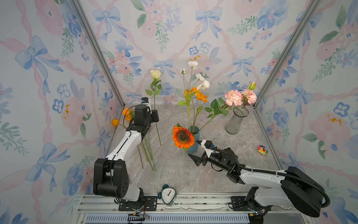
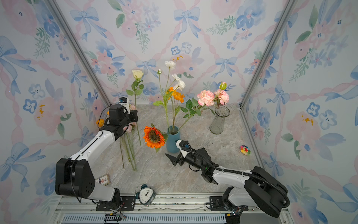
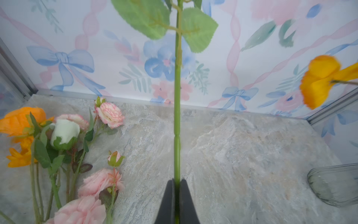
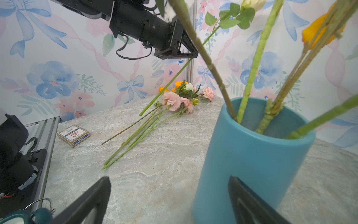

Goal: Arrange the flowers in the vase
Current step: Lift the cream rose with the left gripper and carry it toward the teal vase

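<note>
The robot has 2 arms. The left arm [image 1: 126,142] goes up from its base at the front, bends at the elbow, and stretches toward the back. Its wrist is lifted high. The left gripper [image 3: 177,183] points forward, and its 2 black jaws are squeezed tight on a green stem [image 3: 177,116], which runs up and down between them. The right arm [image 1: 261,174] reaches in toward the middle. The right gripper [image 1: 193,148] is held well above the table, tipped on its side, and its 2 pointy black jaws are spread wide apart.
</note>
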Motion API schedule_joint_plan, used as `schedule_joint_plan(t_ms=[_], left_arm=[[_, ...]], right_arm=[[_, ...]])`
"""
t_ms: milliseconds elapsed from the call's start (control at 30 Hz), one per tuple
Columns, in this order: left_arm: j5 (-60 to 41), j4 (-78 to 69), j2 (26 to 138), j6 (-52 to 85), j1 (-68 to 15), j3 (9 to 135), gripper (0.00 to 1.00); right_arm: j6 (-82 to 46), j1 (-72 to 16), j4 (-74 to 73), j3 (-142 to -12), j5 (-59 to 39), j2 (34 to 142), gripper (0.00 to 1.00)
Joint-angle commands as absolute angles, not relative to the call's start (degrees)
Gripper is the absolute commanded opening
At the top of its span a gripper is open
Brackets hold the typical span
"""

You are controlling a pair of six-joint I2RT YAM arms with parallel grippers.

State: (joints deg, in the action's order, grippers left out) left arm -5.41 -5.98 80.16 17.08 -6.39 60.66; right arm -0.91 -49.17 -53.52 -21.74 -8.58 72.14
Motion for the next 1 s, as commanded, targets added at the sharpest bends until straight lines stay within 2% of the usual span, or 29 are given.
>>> schedule_joint_plan(t_ms=[0,133,333,467,533,633,767,967], left_arm=[[-9.5,-16.5,73.4,18.5,-6.3,55.8,0.0],[-14.2,-23.6,64.9,19.2,-5.9,51.4,0.0],[-22.6,-34.3,58.0,18.4,-6.2,45.0,0.0],[-31.4,-56.0,57.1,21.3,-6.5,36.4,0.0],[-31.3,-67.2,57.6,22.2,-7.5,32.3,0.0],[-29.3,-71.6,59.7,18.3,-8.7,31.6,0.0],[-27.3,-79.7,64.3,21.7,-10.1,33.2,0.0],[-18.5,-93.7,72.4,23.6,-14.2,35.0,0.0]], right_arm=[[-1.5,-49.2,-52.7,-20.7,-9.2,68.8,0.97],[0.4,-49.2,-48.5,-20.9,-10.4,64.0,0.97],[2.8,-48.8,-46.4,-20.8,-9.5,62.0,0.97],[2.4,-48.7,-48.9,-19.6,-9.0,62.3,0.97],[2.5,-48.6,-49.7,-19.1,-8.3,63.1,0.97],[1.9,-47.7,-51.5,-18.3,-8.1,64.0,0.97],[1.9,-47.2,-51.8,-17.9,-7.8,64.2,0.97],[1.1,-46.1,-52.9,-17.6,-7.6,65.0,0.97]])
